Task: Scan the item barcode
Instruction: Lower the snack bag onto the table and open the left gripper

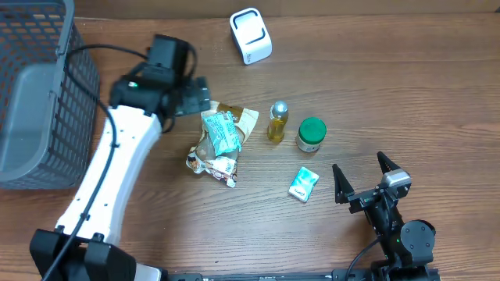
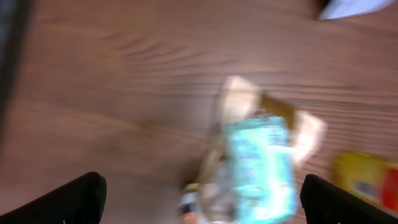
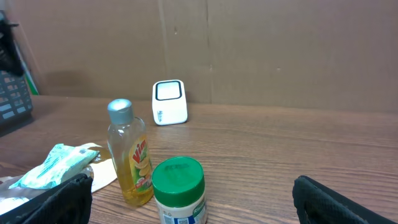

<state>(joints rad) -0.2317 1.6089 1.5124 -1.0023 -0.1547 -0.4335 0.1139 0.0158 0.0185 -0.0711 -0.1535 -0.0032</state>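
Overhead, the left gripper point(image 1: 200, 97) stands just beside the upper left edge of the snack bag point(image 1: 220, 139); I cannot tell if it touches the bag. In the left wrist view its 2 fingers point(image 2: 74, 199) sit far apart at the bottom corners, so the jaws are spread wide and hold nothing. The bag shows between them, blurred, lying on the wooden table point(image 1: 406, 86).

The bag is crumpled, with a teal label on top, and it lies well apart from the white scanner point(image 1: 251, 36) at the far edge. Just to the right of the bag stands a yellow bottle point(image 1: 277, 121) with a silver cap, upright, and near it a jar with a green lid point(image 1: 311, 134). A small green and white box point(image 1: 303, 184) lies flat, nearer to the front.

The right gripper point(image 1: 359, 165) is at the front right, apart from the box, its jaws also fully spread and empty. A grey basket point(image 1: 70, 133) fills the far left corner.
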